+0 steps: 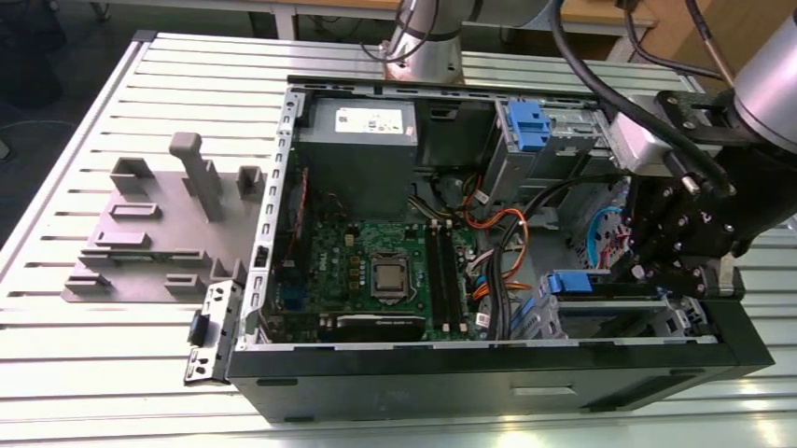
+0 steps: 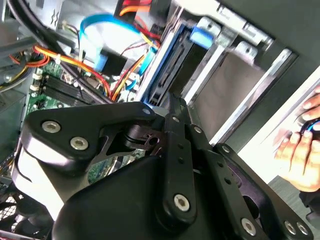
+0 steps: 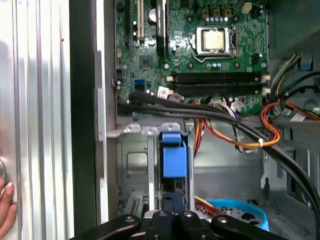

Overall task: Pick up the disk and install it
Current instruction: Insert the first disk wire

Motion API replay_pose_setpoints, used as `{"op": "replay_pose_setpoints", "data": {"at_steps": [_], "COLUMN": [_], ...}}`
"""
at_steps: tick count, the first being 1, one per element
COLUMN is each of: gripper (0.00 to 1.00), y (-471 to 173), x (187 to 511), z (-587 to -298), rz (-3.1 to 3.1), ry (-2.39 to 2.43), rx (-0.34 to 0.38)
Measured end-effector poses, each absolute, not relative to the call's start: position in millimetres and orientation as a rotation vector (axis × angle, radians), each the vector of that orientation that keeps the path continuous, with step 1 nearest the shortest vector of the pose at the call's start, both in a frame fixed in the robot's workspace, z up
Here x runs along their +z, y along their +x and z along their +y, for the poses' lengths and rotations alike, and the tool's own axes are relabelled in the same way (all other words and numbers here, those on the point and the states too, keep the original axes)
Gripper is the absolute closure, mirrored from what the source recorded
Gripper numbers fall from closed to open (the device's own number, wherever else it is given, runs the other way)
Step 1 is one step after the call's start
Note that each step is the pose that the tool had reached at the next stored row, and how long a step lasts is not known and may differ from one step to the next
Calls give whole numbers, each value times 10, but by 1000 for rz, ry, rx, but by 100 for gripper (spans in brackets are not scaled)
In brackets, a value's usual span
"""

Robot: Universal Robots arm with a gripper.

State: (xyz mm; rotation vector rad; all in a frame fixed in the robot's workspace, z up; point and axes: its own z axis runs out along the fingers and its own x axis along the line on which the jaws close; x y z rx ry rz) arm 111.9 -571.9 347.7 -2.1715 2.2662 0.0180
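Note:
The disk sits edge-on in the lower drive bay of the open computer case, at the exterior view's right. Its blue carrier tab and blue rails show in both wrist views. My gripper hangs right at the disk's outer end. In the second wrist view the fingertips are drawn together and rest against that end, with nothing between them. The first wrist view has the gripper in line with the slot.
Orange, red and black cables cross beside the bay, and a blue data cable loops nearby. The motherboard and grey power supply fill the case. A grey fixture stands at the exterior view's left. A person's hand rests by the case.

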Motion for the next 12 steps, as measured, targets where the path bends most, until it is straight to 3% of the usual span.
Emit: {"op": "replay_pose_setpoints", "data": {"at_steps": [12], "gripper": [89], "y": [1179], "x": [3515], "z": [-5706], "rz": [2266], "ry": [-2172], "rx": [18]}}
